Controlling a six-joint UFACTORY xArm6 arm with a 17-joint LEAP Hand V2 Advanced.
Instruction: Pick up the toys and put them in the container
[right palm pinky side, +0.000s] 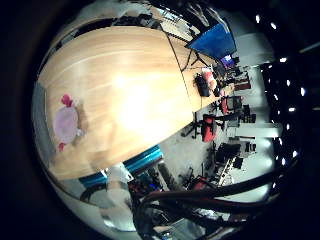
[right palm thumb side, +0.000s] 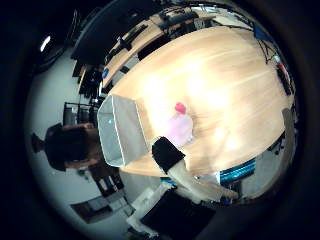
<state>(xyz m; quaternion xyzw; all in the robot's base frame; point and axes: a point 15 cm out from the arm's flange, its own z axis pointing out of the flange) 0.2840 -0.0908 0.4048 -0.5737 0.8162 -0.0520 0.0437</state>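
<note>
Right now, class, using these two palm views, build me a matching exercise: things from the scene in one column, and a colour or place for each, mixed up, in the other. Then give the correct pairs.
Column one:
1. toy
2. container
3. table
4. office chairs

Column two:
A. light wood, carrying the toy
B. red and black, on the floor past the table
C. pale pink with bright pink parts
D. grey, open box at the table's edge beside the toy

Pairs: 1-C, 2-D, 3-A, 4-B
</note>
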